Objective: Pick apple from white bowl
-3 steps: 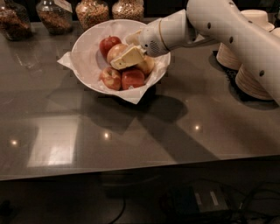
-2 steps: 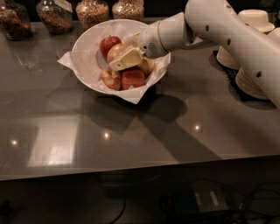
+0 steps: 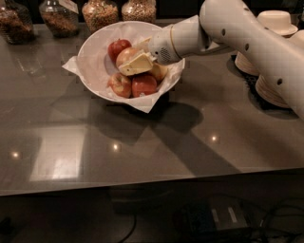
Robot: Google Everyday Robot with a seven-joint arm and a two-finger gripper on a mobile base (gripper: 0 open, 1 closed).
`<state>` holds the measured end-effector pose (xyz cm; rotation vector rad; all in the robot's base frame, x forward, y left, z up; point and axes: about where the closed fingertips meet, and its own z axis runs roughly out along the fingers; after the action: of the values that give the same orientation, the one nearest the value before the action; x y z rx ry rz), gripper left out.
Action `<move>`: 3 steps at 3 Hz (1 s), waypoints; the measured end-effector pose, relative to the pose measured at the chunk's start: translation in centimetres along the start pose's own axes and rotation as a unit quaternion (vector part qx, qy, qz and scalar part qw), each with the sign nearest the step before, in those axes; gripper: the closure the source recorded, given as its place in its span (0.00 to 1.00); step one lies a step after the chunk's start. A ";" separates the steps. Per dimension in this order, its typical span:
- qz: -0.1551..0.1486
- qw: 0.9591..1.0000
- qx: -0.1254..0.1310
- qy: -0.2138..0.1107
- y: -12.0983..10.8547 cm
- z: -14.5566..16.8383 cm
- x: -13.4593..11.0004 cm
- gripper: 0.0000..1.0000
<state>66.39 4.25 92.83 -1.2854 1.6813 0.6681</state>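
Observation:
The white bowl (image 3: 92,57) stands on the dark counter at the back left, lined with crumpled white paper whose corners stick past the rim. It holds several apples. The largest apple (image 3: 125,55), pale yellow-orange with a red blush, lies near the middle of the pile. My gripper (image 3: 134,64) reaches into the bowl from the right and rests right against this apple, covering its lower right side. A smaller dark-red apple (image 3: 116,47) lies just behind it. Two reddish apples (image 3: 144,84) lie at the front of the bowl.
Glass jars of dry goods (image 3: 99,12) stand along the back edge behind the bowl. Stacked beige paper bowls (image 3: 275,21) stand at the right, under and behind my white arm (image 3: 247,38). The counter's front edge runs across the lower part of the view.

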 end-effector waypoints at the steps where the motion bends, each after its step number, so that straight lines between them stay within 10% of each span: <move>1: 0.002 1.000 -0.003 -0.003 0.3 0.1 0.0 0.72; 3: -0.018 1.000 -0.010 -0.011 0.7 -0.7 -1.3 1.00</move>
<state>65.55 4.50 94.23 -1.3145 1.6324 0.6763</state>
